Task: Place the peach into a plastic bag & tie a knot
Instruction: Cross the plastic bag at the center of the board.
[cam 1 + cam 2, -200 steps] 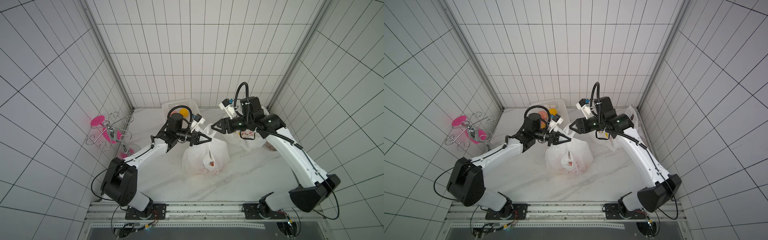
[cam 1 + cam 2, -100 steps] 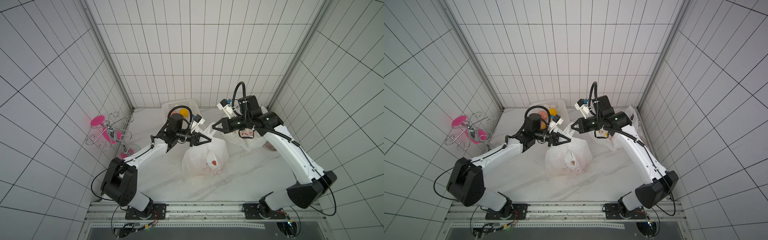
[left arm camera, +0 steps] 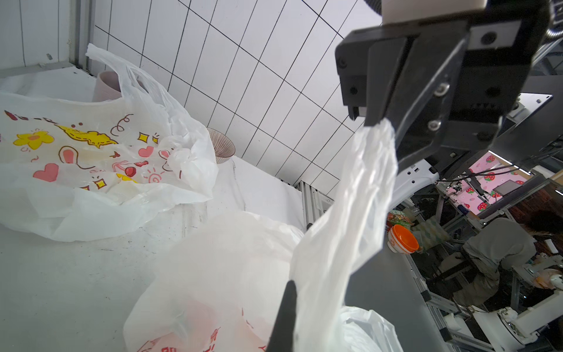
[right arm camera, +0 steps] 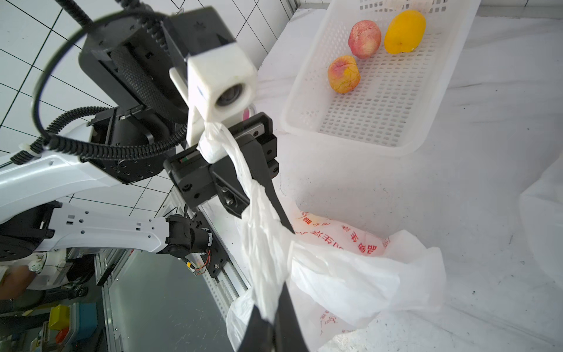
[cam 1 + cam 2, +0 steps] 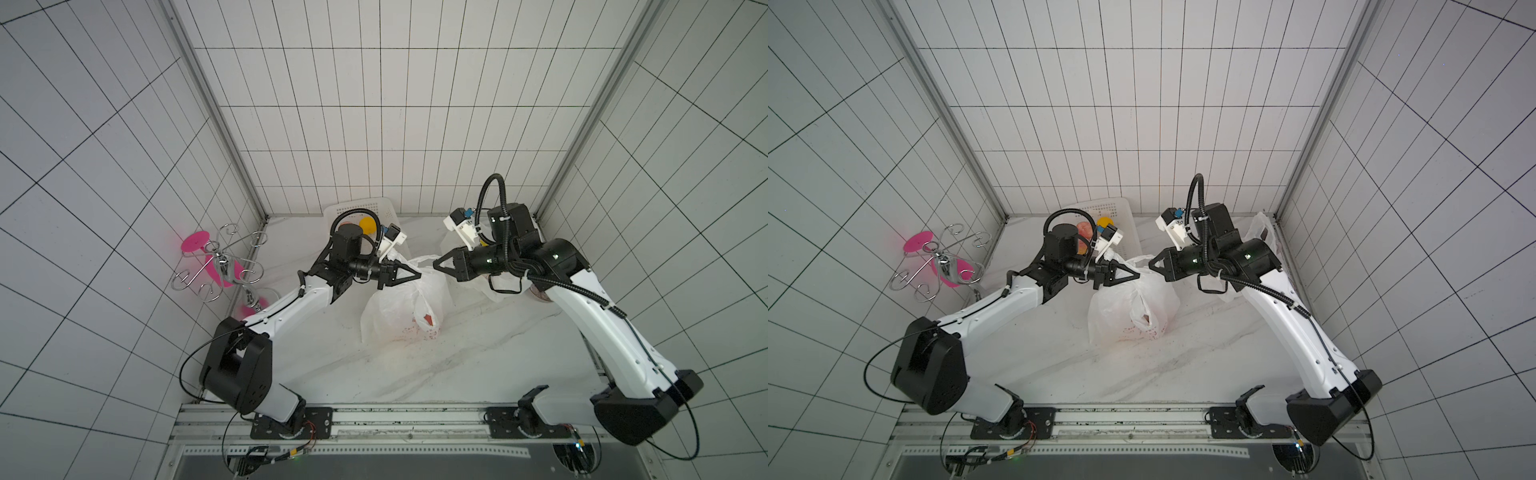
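Note:
A white plastic bag with red print sits on the marble table between the two arms. One twisted handle strand stretches from it between both grippers. My left gripper is shut on this handle. My right gripper is shut on the same handle a short way along, almost tip to tip with the left. A faint pinkish-orange shape shows through the bag wall; I cannot tell if it is the peach.
A white basket at the back holds two peaches and a yellow fruit. A second, cartoon-printed bag, a cup and a bowl lie at the back right. A wire rack stands left.
My right gripper's jaws have gone from open to shut on the bag's handle. The bag's body has slumped and turned a little. The left arm has barely moved.

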Available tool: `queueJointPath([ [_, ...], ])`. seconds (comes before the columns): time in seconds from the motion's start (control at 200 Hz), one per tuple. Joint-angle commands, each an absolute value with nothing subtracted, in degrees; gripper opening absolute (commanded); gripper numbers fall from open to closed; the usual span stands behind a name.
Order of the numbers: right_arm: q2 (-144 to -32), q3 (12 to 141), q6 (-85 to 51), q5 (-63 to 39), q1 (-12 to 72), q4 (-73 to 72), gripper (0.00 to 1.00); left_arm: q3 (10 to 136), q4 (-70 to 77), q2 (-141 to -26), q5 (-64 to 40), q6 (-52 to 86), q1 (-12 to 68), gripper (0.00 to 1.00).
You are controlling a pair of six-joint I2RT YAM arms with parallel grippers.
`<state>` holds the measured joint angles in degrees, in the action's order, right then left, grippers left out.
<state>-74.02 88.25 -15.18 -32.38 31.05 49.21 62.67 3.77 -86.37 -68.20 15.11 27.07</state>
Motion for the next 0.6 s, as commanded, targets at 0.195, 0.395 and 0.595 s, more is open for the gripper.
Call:
queueJointPath([
  [0.195,-68.53,70.20,-27.34,-28.48,40.88,37.69,0.00,63.44,-0.91,-86.91,-65.31,14.64,25.84,0.05],
  [0.395,-71.44,65.50,-29.55,-25.74,42.81,32.80,0.00,65.27,-6.61,-87.14,-63.40,11.46,25.59,0.05],
  [0.595,-74.33,63.78,-28.26,-26.29,42.81,30.67,0.00,67.62,-13.43,-88.06,-61.03,8.76,25.12,0.08],
])
